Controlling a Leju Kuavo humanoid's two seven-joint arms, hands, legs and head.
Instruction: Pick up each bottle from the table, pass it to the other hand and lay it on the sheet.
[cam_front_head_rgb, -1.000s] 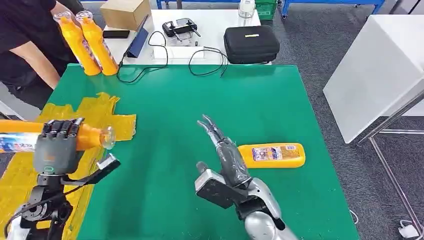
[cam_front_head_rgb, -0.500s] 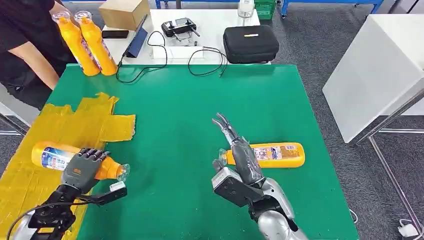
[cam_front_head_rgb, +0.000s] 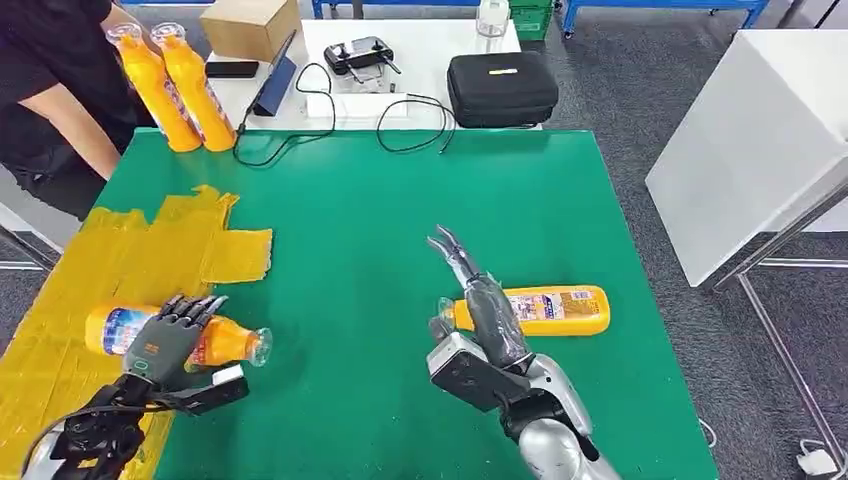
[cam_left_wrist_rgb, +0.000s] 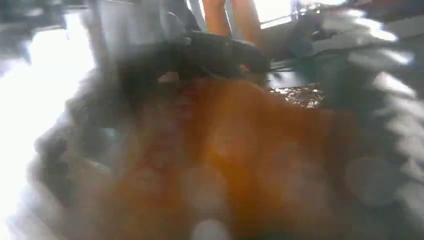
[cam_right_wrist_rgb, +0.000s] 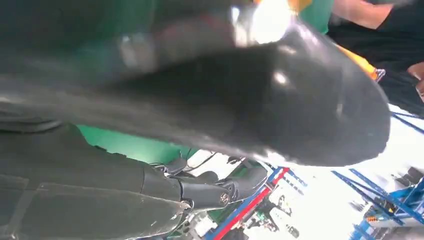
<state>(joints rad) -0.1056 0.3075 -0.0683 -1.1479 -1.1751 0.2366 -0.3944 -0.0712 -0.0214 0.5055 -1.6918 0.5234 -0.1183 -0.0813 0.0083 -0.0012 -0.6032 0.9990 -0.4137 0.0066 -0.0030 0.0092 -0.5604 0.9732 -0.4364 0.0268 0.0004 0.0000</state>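
We record the left hand (cam_front_head_rgb: 168, 340) low at the near left of the worktop (cam_front_head_rgb: 400, 200), its fingers draped over an orange bottle (cam_front_head_rgb: 215, 343) that lies on its side; whether the fingers grip or merely rest on it we cannot tell. That bottle's body lies on the yellow sheet (cam_front_head_rgb: 120, 260) and its clear cap end reaches over the sheet's edge onto the green surface. The left wrist view is blurred and gives us an orange mass close to the hand. The right hand (cam_front_head_rgb: 478, 305) has its fingers extended and apart, holding nothing, and lies over the neck end of a second orange bottle (cam_front_head_rgb: 550, 310), which rests on its side on the green worktop at the right, well apart from the sheet. At the far left corner we observe two upright orange bottles (cam_front_head_rgb: 175, 85), with a person in a black sleeve (cam_front_head_rgb: 50, 90) beside them. Beyond the worktop stand a black case (cam_front_head_rgb: 502, 88), a cardboard box (cam_front_head_rgb: 250, 25) and looped cables (cam_front_head_rgb: 400, 120).
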